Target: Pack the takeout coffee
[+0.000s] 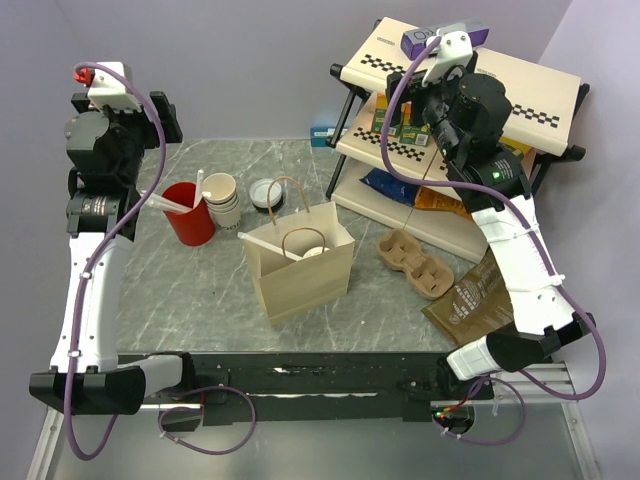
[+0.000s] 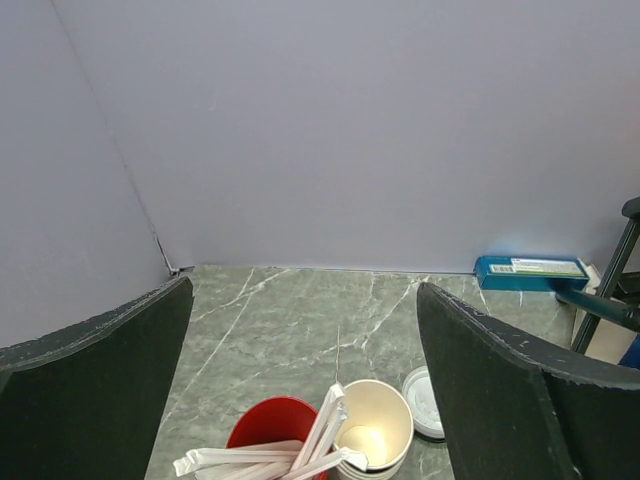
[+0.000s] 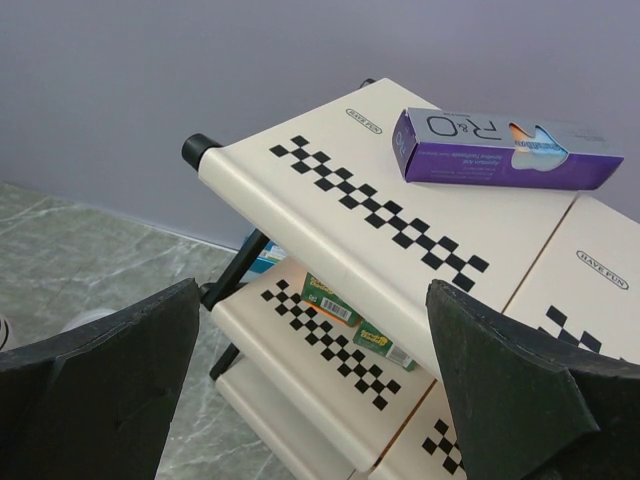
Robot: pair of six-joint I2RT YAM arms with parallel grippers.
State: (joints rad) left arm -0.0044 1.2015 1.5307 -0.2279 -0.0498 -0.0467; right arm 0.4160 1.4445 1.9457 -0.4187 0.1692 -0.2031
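Note:
A brown paper bag (image 1: 300,272) stands open in the middle of the marble table. Inside its mouth shows a round white lid (image 1: 315,250), the takeout coffee; the bag wall hides its dark body. A white wrapped stick (image 1: 262,243) pokes out of the bag's left side. My left gripper (image 1: 163,117) hangs high at the far left, open and holding nothing, well away from the bag. In the left wrist view its fingers (image 2: 95,385) stand wide apart. My right gripper (image 1: 438,85) hovers open by the shelf rack, and in the right wrist view the fingers (image 3: 95,370) are spread with nothing between them.
A red cup (image 1: 188,212) of white sticks, a stack of cream cups (image 1: 222,198) and a flat white lid (image 1: 266,192) sit behind the bag on the left. A cardboard cup carrier (image 1: 415,262) and a brown pouch (image 1: 475,295) lie to the right. The checkered shelf rack (image 1: 470,110) fills the back right.

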